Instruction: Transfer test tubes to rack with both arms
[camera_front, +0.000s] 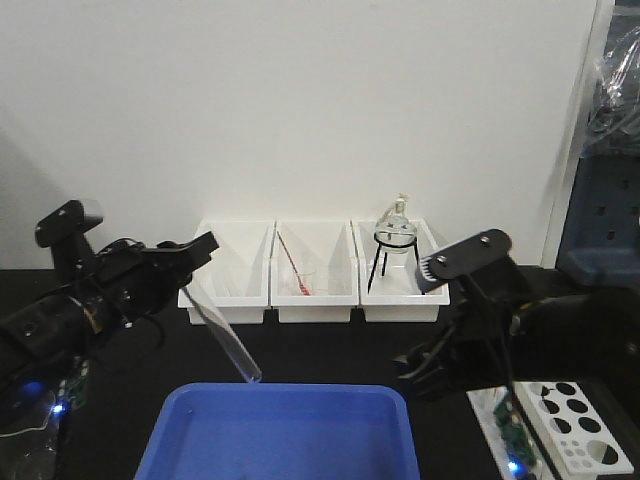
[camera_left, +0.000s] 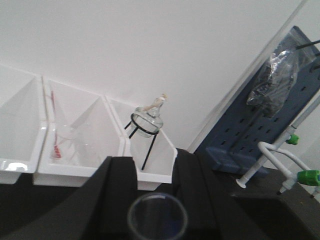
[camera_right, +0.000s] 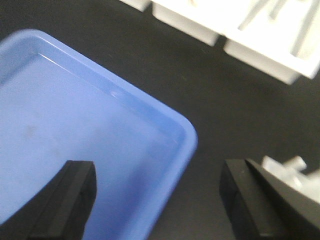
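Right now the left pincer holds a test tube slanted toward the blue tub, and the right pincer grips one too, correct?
No. The left pincer holds a test tube slanted toward the blue tub, but the right pincer is open and empty, as the right wrist view shows.

Left arm (camera_front: 120, 280) raised, jaws gripping test tube (camera_front: 222, 338), right arm (camera_front: 540, 320) seemingly lower, jaws wide apart

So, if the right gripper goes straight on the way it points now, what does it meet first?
Probably the blue tray: the wrist view shows the open right gripper aimed at its corner, with nothing between. Whether the rim or the floor comes first, the depth does not tell.
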